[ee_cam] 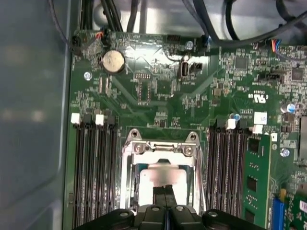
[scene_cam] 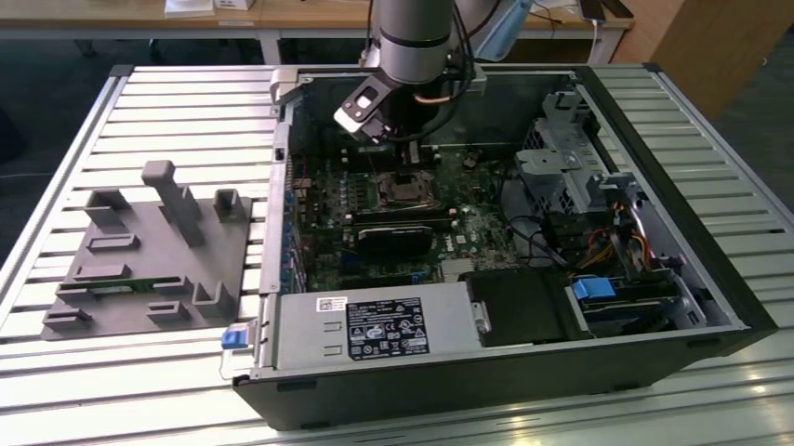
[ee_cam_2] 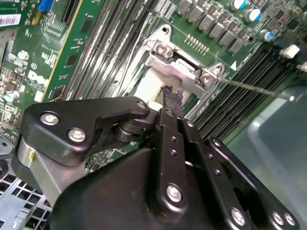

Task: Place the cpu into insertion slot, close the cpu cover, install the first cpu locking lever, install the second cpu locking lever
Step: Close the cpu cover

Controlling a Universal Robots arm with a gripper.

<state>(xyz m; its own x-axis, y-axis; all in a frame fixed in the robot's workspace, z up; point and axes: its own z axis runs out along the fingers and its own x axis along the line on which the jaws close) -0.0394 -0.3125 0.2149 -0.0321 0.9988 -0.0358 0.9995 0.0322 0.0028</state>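
The black metal gripper (ee_cam: 164, 192) is closest in both wrist views. Its two jaws are pressed tight together, with nothing held between them. Just past its tips lies the small, flat, square, silver-grey cpu (ee_cam: 160, 175). It sits flat in the square black-rimmed insertion slot (scene_cam: 385, 191) on the green circuit board (ee_cam: 158, 86). The thin silver metal cpu cover (ee_cam: 160, 149) frames the chip. Whether the tips touch the chip cannot be told.

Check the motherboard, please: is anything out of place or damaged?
Nothing looks damaged. In the second wrist view, one thin locking lever sticks out sideways beside the cpu cover, apparently not latched.
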